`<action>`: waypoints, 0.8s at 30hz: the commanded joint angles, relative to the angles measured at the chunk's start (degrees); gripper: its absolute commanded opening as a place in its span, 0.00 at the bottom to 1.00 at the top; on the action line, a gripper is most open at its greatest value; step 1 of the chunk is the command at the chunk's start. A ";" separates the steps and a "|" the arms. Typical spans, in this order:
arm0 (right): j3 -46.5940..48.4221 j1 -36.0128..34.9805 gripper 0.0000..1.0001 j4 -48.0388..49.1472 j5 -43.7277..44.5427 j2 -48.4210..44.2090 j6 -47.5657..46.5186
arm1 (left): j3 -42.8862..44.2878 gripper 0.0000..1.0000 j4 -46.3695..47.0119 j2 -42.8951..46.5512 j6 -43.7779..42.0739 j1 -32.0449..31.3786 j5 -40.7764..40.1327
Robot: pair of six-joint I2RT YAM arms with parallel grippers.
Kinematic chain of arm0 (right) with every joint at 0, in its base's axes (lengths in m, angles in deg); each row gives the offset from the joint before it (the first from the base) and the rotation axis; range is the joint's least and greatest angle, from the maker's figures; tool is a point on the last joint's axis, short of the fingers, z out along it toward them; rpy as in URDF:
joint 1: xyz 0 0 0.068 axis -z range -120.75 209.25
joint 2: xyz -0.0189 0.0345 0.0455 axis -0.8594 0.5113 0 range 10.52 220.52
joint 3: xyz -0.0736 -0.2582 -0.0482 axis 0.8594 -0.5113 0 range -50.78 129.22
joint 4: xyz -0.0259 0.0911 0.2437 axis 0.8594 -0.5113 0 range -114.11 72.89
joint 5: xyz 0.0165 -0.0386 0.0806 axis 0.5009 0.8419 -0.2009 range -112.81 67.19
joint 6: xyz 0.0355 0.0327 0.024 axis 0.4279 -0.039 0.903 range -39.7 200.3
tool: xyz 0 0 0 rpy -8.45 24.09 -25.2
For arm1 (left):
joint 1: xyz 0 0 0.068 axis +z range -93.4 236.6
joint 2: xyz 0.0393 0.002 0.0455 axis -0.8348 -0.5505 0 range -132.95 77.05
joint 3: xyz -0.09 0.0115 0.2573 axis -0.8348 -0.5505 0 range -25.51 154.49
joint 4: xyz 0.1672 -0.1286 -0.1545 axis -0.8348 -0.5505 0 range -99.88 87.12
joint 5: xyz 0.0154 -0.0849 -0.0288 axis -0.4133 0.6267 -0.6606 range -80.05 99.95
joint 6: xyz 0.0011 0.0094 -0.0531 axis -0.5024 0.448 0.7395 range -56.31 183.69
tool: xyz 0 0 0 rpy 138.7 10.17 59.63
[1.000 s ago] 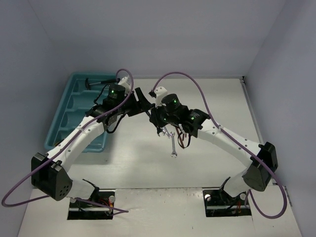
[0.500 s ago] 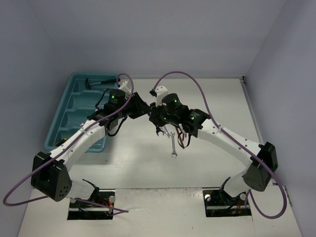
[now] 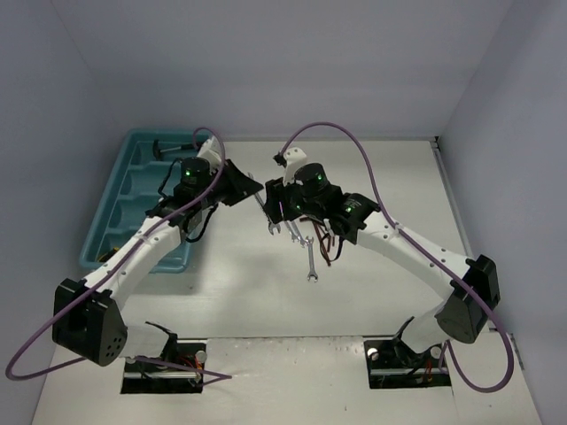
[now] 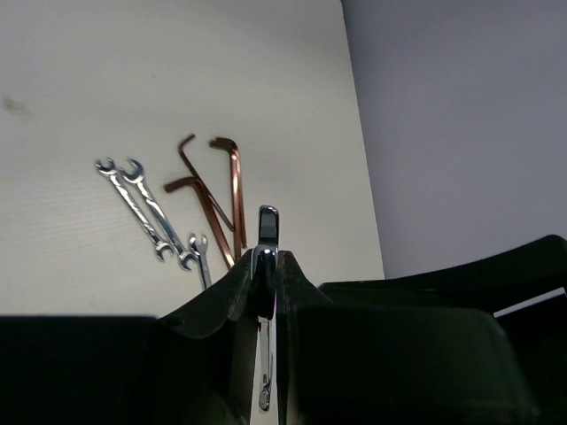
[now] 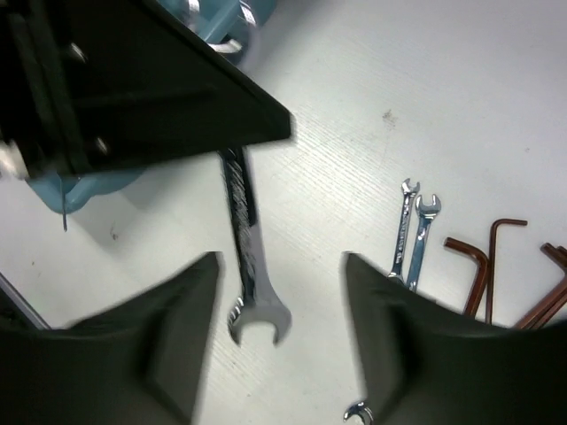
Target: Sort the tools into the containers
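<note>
a hammer (image 3: 170,147) lies in the far compartment of the blue tray (image 3: 124,190), so the sorting is well under way. the left gripper (image 4: 266,266) is clamped narrow on a silver wrench (image 4: 267,221), up in the air just right of the tray. the right gripper (image 5: 282,292) stands wide, its fingers flanking that wrench without touching. small wrenches (image 4: 146,208) and reddish bent keys (image 4: 217,190) wait on the table.

left arm (image 3: 146,243), right arm (image 3: 416,257) – white links, black joints | green lights (image 3: 189,166) on wrists | purple cables (image 3: 332,126), looped | left gripper (image 4: 267,257), right gripper (image 5: 281,261) – black jaws
</note>
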 commanded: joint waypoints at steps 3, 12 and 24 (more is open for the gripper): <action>-1.47 2.78 0.70 3.99 3.58 -5.10 0.50 | 1.17 0.00 4.79 4.37 1.61 11.59 1.62; -10.99 10.37 0.84 2.04 6.26 -10.51 3.42 | 0.96 0.00 -1.73 1.83 -4.37 37.54 4.84; -17.89 10.73 0.83 0.12 8.68 -7.80 6.12 | 3.72 0.20 1.09 -16.05 -8.13 47.26 6.92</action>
